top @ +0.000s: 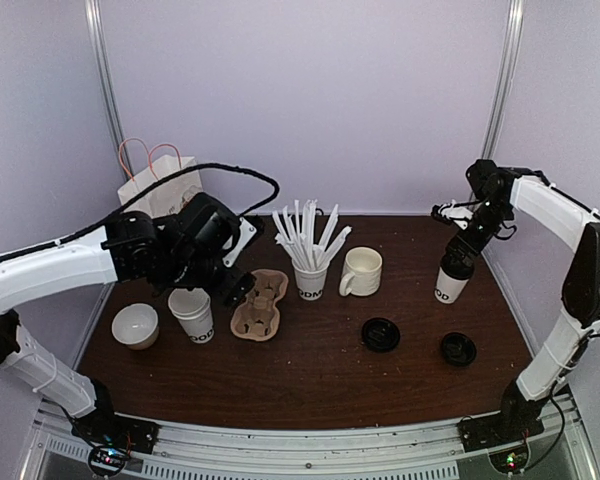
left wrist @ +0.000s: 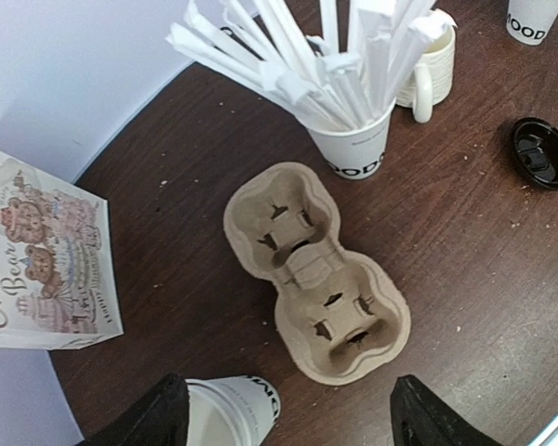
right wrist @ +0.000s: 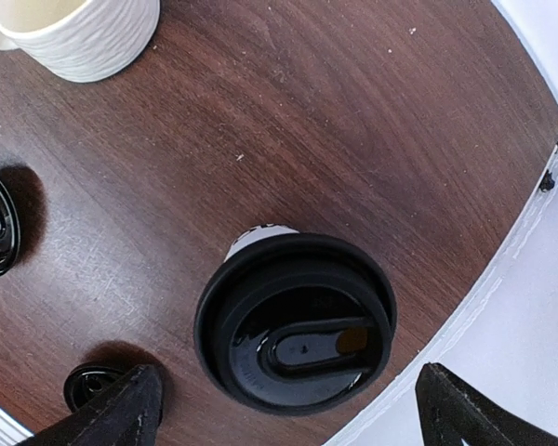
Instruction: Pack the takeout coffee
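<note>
Right claw (right wrist: 284, 395) is hovering wide open over lidded cup (right wrist: 296, 321) — gripping nothing; left claw (left wrist: 288, 418) is hanging wide open above cardboard carrier (left wrist: 312, 269) — empty.

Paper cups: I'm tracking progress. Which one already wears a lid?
The right cup, beneath the right gripper, is capped in black. The left cup, by the left gripper, is open; the middle cup holds white sticks.

Lidless white cup (top: 193, 316) beside cardboard carrier (top: 258, 306) at left; lidded cup (top: 450, 278) far right.
</note>
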You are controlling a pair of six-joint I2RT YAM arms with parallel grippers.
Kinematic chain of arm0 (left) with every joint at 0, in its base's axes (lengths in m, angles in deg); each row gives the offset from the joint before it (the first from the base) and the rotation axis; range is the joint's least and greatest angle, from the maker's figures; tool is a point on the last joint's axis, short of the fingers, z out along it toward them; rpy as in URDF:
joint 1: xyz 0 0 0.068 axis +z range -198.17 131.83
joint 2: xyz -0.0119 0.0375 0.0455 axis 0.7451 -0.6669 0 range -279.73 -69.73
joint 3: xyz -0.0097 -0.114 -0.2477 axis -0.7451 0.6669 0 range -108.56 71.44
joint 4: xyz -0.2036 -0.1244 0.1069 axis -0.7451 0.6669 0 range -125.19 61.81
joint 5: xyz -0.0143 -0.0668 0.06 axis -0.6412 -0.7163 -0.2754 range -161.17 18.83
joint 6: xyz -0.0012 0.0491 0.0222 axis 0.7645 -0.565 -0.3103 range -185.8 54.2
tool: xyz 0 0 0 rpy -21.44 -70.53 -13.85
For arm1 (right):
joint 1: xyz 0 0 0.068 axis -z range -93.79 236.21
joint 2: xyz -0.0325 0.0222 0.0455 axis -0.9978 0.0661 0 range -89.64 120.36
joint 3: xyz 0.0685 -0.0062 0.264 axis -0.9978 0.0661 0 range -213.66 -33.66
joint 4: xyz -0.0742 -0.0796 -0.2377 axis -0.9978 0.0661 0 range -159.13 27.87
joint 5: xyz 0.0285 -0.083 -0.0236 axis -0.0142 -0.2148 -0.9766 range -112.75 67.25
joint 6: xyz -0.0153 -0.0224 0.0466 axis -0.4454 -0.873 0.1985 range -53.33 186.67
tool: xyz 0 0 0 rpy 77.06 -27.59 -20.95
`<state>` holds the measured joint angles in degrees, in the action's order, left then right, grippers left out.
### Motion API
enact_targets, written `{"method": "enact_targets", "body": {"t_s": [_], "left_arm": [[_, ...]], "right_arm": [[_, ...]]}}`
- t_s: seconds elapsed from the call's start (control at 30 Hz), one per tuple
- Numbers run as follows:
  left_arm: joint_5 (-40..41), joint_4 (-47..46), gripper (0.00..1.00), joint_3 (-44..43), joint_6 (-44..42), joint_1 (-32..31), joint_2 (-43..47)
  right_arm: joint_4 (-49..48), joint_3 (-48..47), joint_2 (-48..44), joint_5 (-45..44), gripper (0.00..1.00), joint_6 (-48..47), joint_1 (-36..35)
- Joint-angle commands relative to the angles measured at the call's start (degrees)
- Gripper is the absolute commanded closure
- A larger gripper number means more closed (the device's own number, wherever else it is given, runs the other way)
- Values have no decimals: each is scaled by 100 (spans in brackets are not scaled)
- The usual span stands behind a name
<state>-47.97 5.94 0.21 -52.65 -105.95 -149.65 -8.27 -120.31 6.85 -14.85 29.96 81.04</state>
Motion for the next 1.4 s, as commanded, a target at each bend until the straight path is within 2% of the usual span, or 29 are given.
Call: {"method": "enact_targets", "body": {"t_s": [0.0, 0.1, 0.23, 0.3, 0.4, 0.47, 0.57, 0.8, 1.13, 1.3, 1.37], "left_arm": [[406, 1475, 23, -708, -158, 151, 199], [-7, 2140, 25, -975, -36, 362, 123], [-415, 2850, 39, -1143, 176, 575, -223], [-505, 2995, 46, -1066, 272, 729, -284], [-1076, 3000, 52, -938, 378, 1102, -333], [-1371, 3000, 55, -920, 384, 1210, -421], [-1438, 2954, 52, -883, 324, 1246, -555], [-1761, 2713, 63, -744, 213, 1563, -834], [-1829, 2435, 72, -612, 13, 1708, -1144], [-1744, 2432, 81, -614, -45, 1717, -1266], [-1679, 2452, 88, -622, -44, 1717, -1266]], "right_arm": [[228, -256, -652, 297, 1, 170, 26], [102, -159, -965, 1011, 2, 366, -11], [-589, 505, -1362, 1677, 7, 498, -210], [-703, 694, -1443, 1901, 9, 521, -352], [-666, 765, -1408, 2170, 11, 586, -572], [-659, 830, -1398, 2373, 12, 609, -705], [-674, 960, -1407, 2580, 14, 580, -961], [-544, 1076, -1354, 2467, 18, 421, -1748], [-349, 1055, -1175, 2173, 20, 140, -2546], [-341, 999, -1079, 2115, 21, 112, -2738], [-330, 988, -1042, 2062, 21, 99, -2801]]}}
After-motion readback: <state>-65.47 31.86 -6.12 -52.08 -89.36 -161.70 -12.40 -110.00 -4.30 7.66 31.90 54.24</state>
